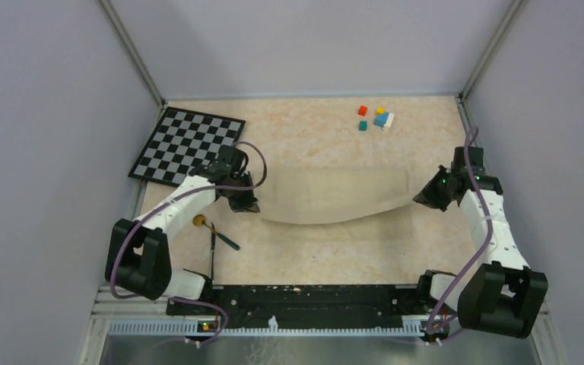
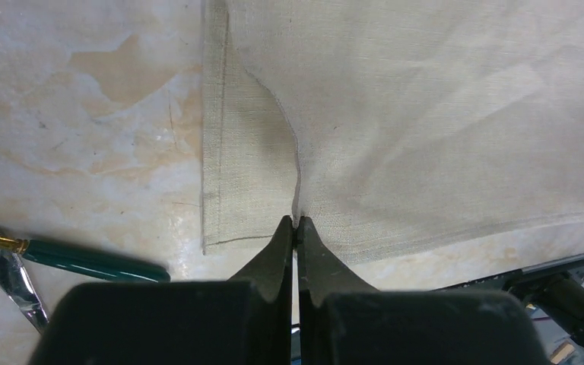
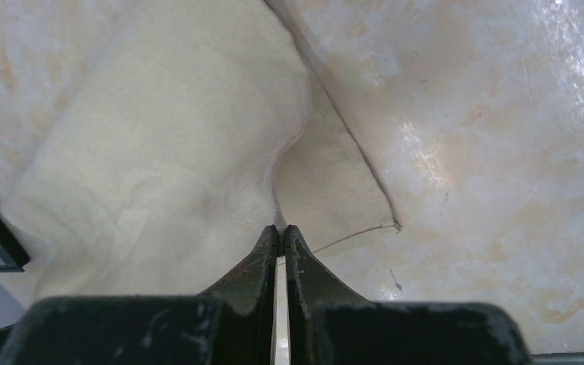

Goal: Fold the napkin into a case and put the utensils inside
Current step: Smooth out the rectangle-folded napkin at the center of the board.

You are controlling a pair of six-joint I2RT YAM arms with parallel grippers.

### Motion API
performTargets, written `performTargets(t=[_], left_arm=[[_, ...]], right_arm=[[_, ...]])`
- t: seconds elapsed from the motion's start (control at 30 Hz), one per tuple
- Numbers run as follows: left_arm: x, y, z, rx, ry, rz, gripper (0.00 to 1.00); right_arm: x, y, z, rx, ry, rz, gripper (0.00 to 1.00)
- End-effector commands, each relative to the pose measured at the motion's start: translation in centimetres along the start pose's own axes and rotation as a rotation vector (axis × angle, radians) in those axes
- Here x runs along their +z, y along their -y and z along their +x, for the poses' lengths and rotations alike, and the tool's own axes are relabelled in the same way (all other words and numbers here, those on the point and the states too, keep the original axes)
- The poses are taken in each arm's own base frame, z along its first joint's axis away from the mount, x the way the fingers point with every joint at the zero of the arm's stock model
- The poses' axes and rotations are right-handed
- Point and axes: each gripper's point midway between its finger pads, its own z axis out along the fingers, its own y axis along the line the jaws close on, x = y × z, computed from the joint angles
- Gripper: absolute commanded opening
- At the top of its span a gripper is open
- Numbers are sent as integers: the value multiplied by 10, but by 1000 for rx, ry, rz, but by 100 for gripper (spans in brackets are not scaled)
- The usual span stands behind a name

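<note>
Clearly early: the left gripper (image 1: 245, 204) and right gripper (image 1: 423, 198) each clamp an edge of the napkin (image 1: 334, 194), apparently mid-way through fold 1; the utensils (image 1: 214, 236) lie apart, not yet tucked in.

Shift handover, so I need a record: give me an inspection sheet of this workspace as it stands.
Surface: mottled peach table, no spill seen.
Job's things: napkin held at both ends, partly doubled over; utensils lying loose near the left arm.
Clutter: checkerboard far left; coloured cubes at the back, right of centre.
Claws: left claw and right claw both shut on the napkin.
Cables: purple cables running along both arms.
Surroundings: grey walls on three sides.
</note>
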Motion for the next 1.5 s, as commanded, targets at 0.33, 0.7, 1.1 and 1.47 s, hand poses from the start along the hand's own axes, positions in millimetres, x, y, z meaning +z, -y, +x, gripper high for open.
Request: performTargets(t=[0.33,0.7,1.1,1.47], left_arm=[[-4,-23,37,-23,-41,-17,0],[23,-34,54,-56,-112,-36,0],[26,-37,64,-73,-130,-27,0],[25,-39,67,-75,-132,-29,0]], right_arm=[[3,9,35,-8,-75,-17,0],[30,25,38,-8,-92,42,0],[46,38,44,3,-104,87,2],[6,-7,20,-147,26,-81,39]])
